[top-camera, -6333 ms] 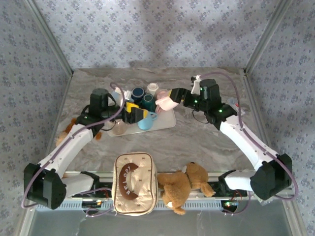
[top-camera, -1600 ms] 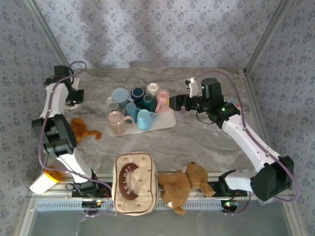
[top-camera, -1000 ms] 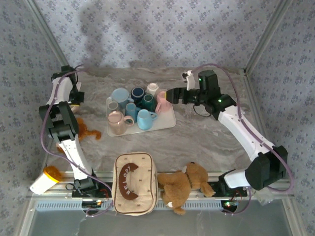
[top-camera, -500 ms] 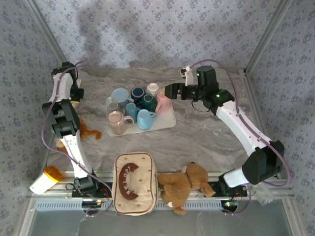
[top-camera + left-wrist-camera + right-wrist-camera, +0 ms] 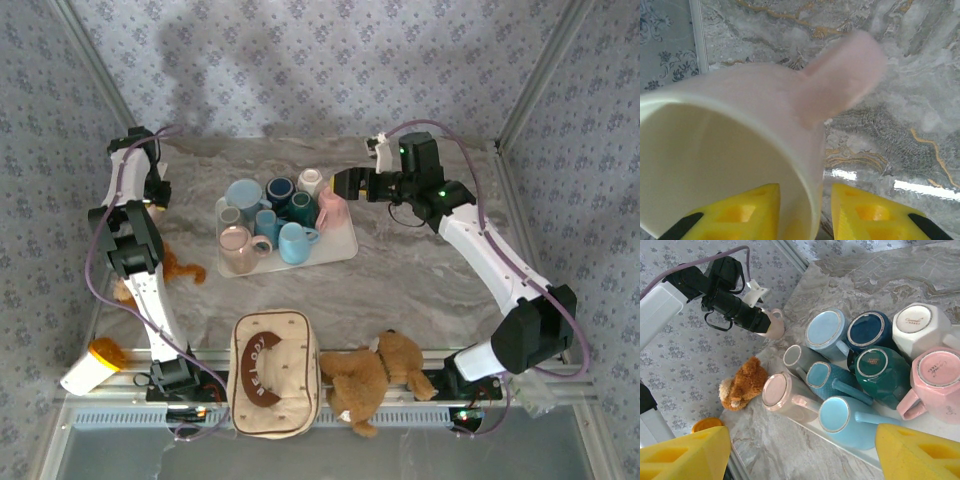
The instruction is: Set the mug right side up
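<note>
1. Two yellow fingers of the left gripper point(image 5: 806, 205) straddled the wall of the pale mug point(image 5: 747, 100), one inside the bowl and one outside. Whether they pinched the wall or stood just slack of it could not be told.
2. The mug was at the far left corner of the table point(image 5: 890, 135), well apart from the tray point(image 5: 340, 246). Its mouth faced up toward the wrist camera and its handle point(image 5: 840, 75) pointed away from the fingers. It looked turned the right way; whether its base rested on the marble was hidden.
3. The step in hand seemed to be the set-down and release. Done well, that called for the base flat on the stone first. The fingers then needed to part evenly so neither dragged the wall.
4. A straight lift along the mug's axis looked safest, letting the inner finger clear the rim without tipping it. The wall panel point(image 5: 665, 45) stood near, so a sideways exit seemed risky.
5. The right gripper point(image 5: 342, 184) hung with its jaws wide apart and empty, above the tray's right end near the pink mug point(image 5: 940, 375). It seemed best held off.
</note>
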